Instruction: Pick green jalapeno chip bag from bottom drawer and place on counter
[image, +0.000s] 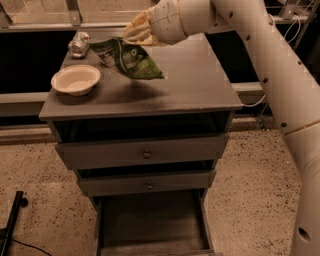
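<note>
Since the crumpled green foil chip bag (131, 60) dangles by its upper edge from the pale two-finger gripper (136, 31), I take it the fingers are only starting to let go of that edge, which would explain why the bag hangs slanted and loose rather than lying flat. Both sit over the back-left part of the flat grey wooden counter (200, 80), the bag just below the gripper and trailing down to its right. A soft shadow lies on the wood under the bag, and I cannot tell whether its lowest corner touches the top. My guess is that only the end of the setting down and letting go is left. Below and to the left of the gripper stands a shallow cream round bowl (76, 79), near the bag but apart from it. Further left, about level with the gripper, lies a crushed silvery can (80, 43) at the counter's back edge. Both crowd that side, so the wood to the gripper's right looks the safer landing spot. Far beneath, the deep dark grey bottom drawer (150, 225) stands pulled out under two shallower knobbed drawers (145, 152).
</note>
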